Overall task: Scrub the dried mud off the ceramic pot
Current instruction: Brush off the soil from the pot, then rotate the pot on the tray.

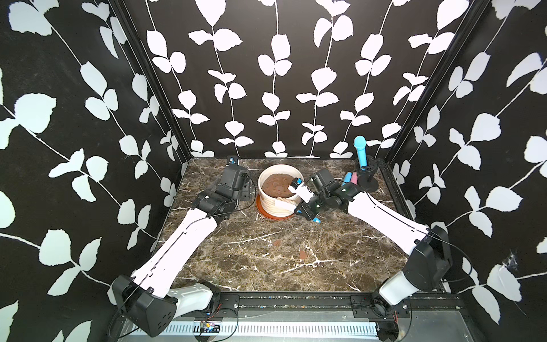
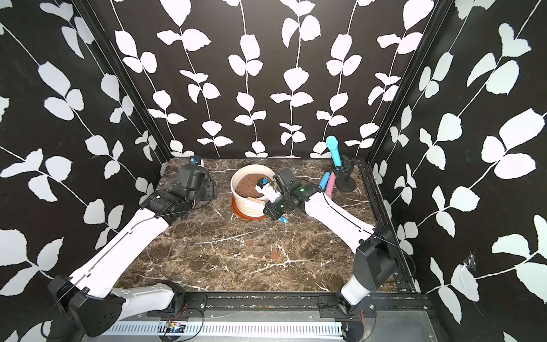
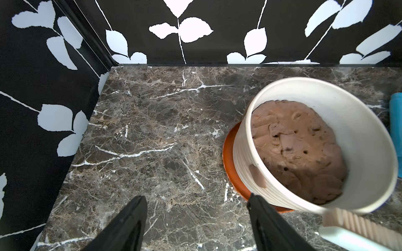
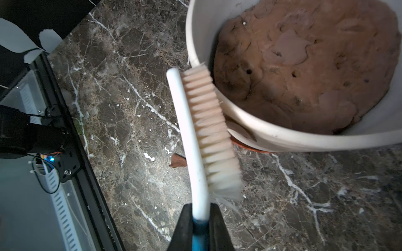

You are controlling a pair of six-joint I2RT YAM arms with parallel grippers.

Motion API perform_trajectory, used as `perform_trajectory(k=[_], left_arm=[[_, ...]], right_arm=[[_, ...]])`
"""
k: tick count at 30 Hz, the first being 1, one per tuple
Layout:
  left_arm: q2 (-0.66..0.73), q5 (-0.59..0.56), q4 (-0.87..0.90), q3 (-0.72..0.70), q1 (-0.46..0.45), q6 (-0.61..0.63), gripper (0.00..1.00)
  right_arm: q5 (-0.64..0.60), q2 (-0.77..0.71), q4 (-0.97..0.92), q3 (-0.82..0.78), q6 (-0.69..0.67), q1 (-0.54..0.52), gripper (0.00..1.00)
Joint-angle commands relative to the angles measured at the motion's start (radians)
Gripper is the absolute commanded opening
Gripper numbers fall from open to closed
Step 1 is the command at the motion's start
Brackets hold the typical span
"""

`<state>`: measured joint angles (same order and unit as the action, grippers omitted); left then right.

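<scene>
Your left gripper (image 3: 196, 201) stands wide and empty just beside the ceramic pot (image 3: 244, 139) on its terracotta saucer (image 3: 228, 156). Dried mud (image 3: 257, 177) spots the ribbed wall. Your right gripper (image 4: 201, 214) clamps the scrub brush (image 4: 191, 130), bristles against the pot.

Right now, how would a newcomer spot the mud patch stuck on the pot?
Find the cream ribbed pot on its orange saucer near the back of the marble table. On its outer wall facing the left gripper, just under the rim, sits a flat brown oval of dried mud. Unlike the lumpy soil inside, it clings to the ribbing.
</scene>
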<state>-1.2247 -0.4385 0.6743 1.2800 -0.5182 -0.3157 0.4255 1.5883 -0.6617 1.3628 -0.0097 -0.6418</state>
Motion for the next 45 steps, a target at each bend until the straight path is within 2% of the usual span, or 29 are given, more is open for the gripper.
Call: perform_trajectory(k=[1,11,16,18,20,23,24,26,27,30,36,40,42,45], left_arm=[[-0.005,0.000,-0.011,-0.006,0.002,0.030,0.76],[-0.019,0.033,-0.025,-0.017,0.003,0.016,0.75],[-0.008,0.062,-0.031,-0.025,0.003,0.035,0.75],[-0.002,0.102,-0.050,-0.032,0.003,0.066,0.75],[-0.002,0.220,-0.101,-0.046,0.003,0.145,0.74],[-0.012,0.571,-0.172,-0.068,0.002,0.381,0.71],[-0.021,0.679,-0.177,-0.071,0.000,0.462,0.67],[-0.043,0.845,-0.179,-0.074,-0.003,0.634,0.53],[-0.061,0.896,-0.198,-0.078,-0.007,0.718,0.49],[-0.112,0.973,-0.207,-0.083,-0.017,0.889,0.51],[-0.263,0.961,-0.068,0.019,-0.020,1.132,0.53],[-0.382,0.896,0.101,0.144,-0.020,1.231,0.55],[-0.421,0.848,0.110,0.171,-0.020,1.238,0.56],[-0.471,0.815,0.142,0.221,-0.020,1.227,0.52]], right_arm=[[0.042,-0.034,-0.007,-0.043,0.042,0.039,0.00],[0.076,-0.054,-0.016,-0.163,0.154,0.172,0.00],[0.186,-0.117,-0.067,-0.198,0.120,0.173,0.00],[0.193,-0.166,-0.087,-0.226,0.121,0.174,0.00],[0.174,-0.219,-0.105,-0.247,0.130,0.174,0.00],[0.115,-0.292,-0.113,-0.247,0.130,0.176,0.00],[0.094,-0.312,-0.104,-0.243,0.130,0.176,0.00],[0.051,-0.347,-0.073,-0.236,0.117,0.177,0.00],[0.019,-0.372,-0.054,-0.236,0.094,0.176,0.00],[-0.008,-0.428,-0.007,-0.257,0.024,0.170,0.00],[-0.036,-0.511,-0.026,-0.243,-0.224,0.048,0.00],[-0.038,-0.509,-0.056,-0.247,-0.231,0.035,0.00],[-0.040,-0.514,-0.061,-0.255,-0.232,0.033,0.00],[-0.035,-0.522,-0.049,-0.265,-0.226,0.034,0.00]])
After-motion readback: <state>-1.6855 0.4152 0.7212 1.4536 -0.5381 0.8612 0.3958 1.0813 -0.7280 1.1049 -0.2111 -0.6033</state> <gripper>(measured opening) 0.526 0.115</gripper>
